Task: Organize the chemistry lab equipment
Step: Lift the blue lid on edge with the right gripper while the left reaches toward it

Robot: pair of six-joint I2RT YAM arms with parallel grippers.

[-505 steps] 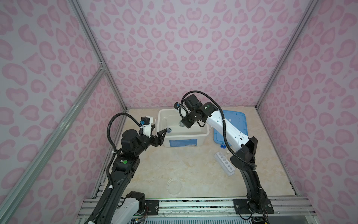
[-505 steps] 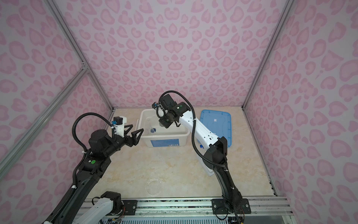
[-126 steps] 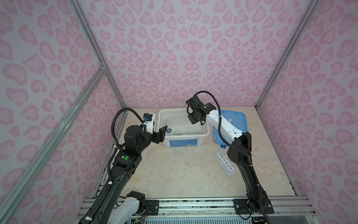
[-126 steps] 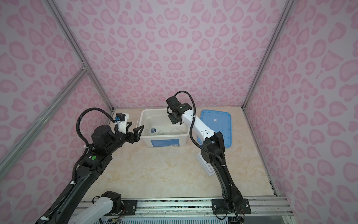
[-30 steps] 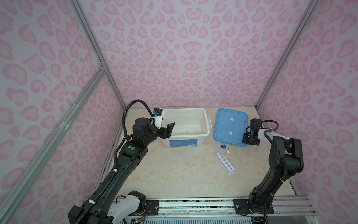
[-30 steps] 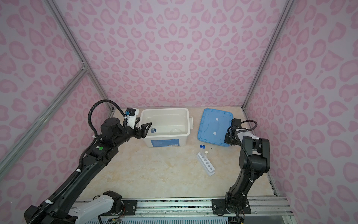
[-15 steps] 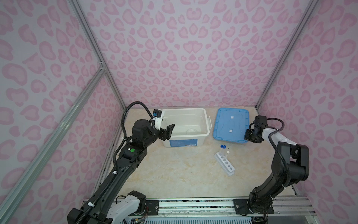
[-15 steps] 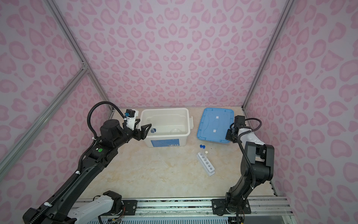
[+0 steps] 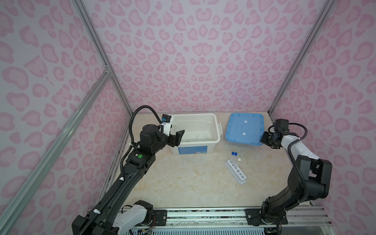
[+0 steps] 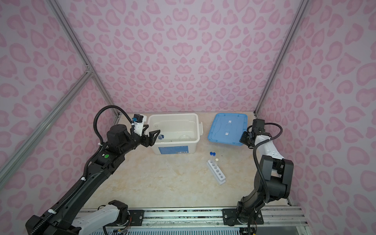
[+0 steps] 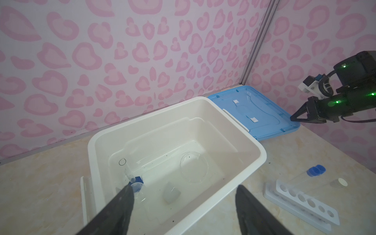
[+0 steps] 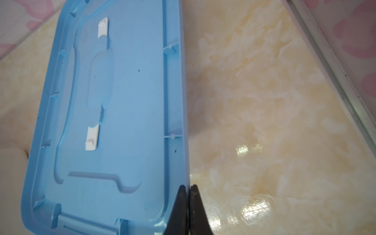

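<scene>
Left wrist view, cylinder (image 11: 139, 179) beside spread left jaws, right jaws pinching lid (image 12: 130, 105)

Both top views high front, angled down, whole table (image 9: 183, 183), L wrist over bin (image 11: 162, 122) + lid (image 11: 254, 109), R wrist close on lid

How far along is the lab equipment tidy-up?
Done: round dish, small cup and blue-based cylinder sit in the white bin. In hand: right fingers pinch the blue lid's rim; left fingers hang open above the bin. Left: rack with three tubes stands on the table.
</scene>
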